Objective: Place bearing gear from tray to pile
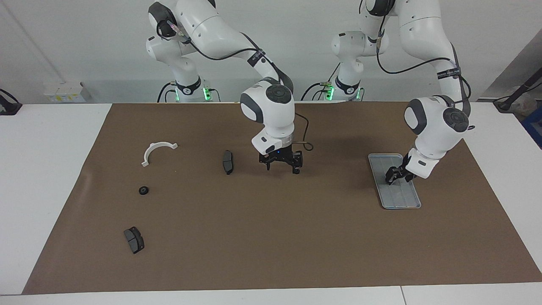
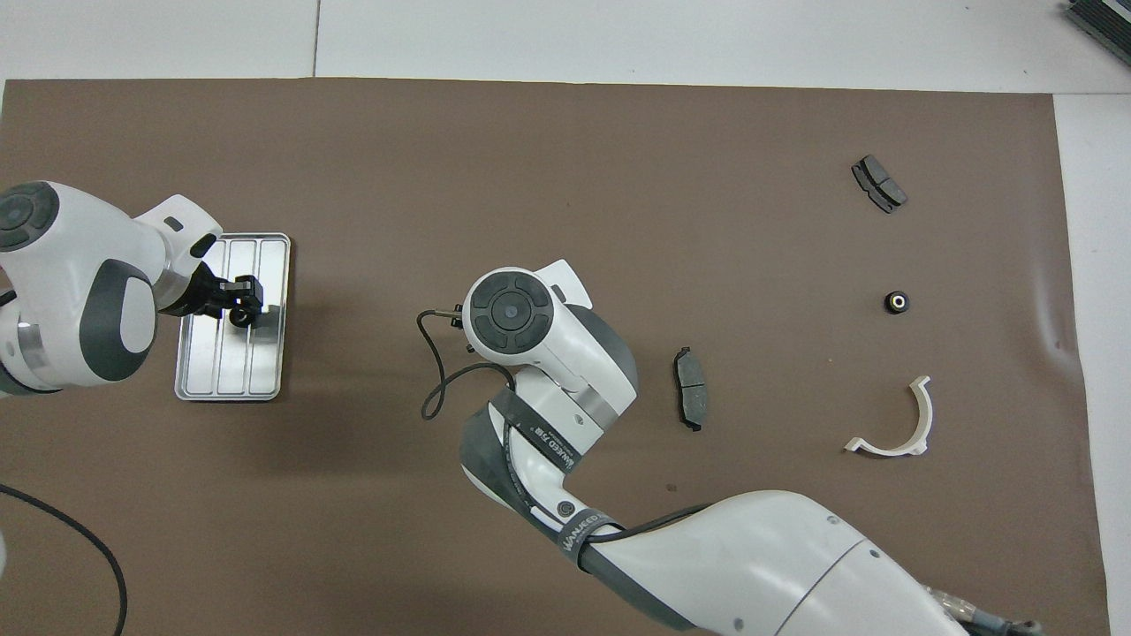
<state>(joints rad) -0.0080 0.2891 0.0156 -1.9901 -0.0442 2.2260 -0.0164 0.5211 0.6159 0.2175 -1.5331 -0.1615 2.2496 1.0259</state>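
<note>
Overhead view: one tray (image 2: 265, 375), two brake pads (image 2: 691, 399), one bracket (image 2: 926, 420); right claw (image 1: 281, 168) open; left claw (image 2: 239, 299) over tray, unclear.
</note>
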